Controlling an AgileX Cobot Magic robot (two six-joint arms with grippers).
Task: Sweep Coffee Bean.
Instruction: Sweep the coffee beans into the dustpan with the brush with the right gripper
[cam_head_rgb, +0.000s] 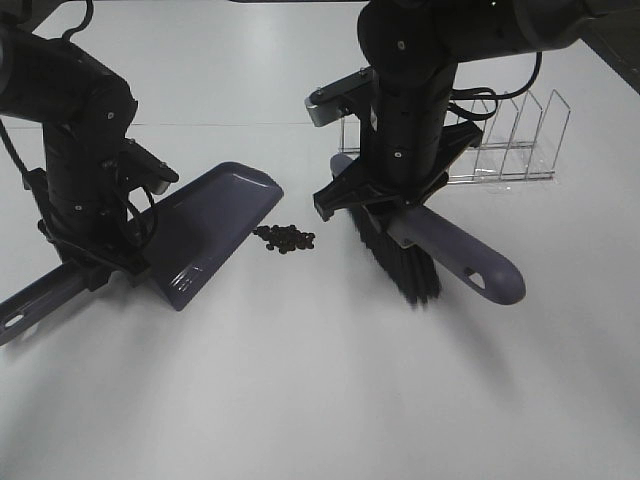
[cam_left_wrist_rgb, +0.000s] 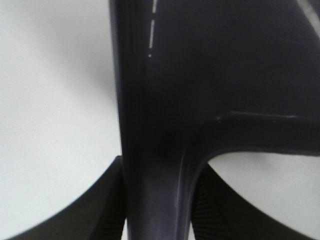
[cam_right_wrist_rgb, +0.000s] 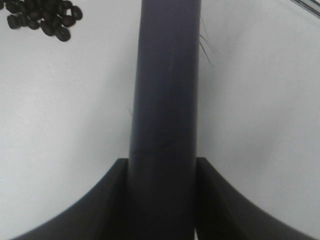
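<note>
A small cluster of dark coffee beans (cam_head_rgb: 285, 238) (cam_right_wrist_rgb: 42, 19) lies on the white table between the two tools. Just left of it the purple dustpan (cam_head_rgb: 205, 232) (cam_left_wrist_rgb: 165, 100) rests with its mouth toward the beans. My left gripper (cam_head_rgb: 98, 268) is shut on the dustpan's handle. To the right of the beans, the purple brush (cam_head_rgb: 450, 255) (cam_right_wrist_rgb: 165, 85) hangs with its black bristles (cam_head_rgb: 403, 268) down near the table. My right gripper (cam_head_rgb: 385, 200) is shut on the brush's body, its fingers (cam_right_wrist_rgb: 107, 200) either side of it.
A clear wire rack (cam_head_rgb: 505, 140) stands behind the right arm at the back right. The dustpan's handle end (cam_head_rgb: 25, 310) points to the left.
</note>
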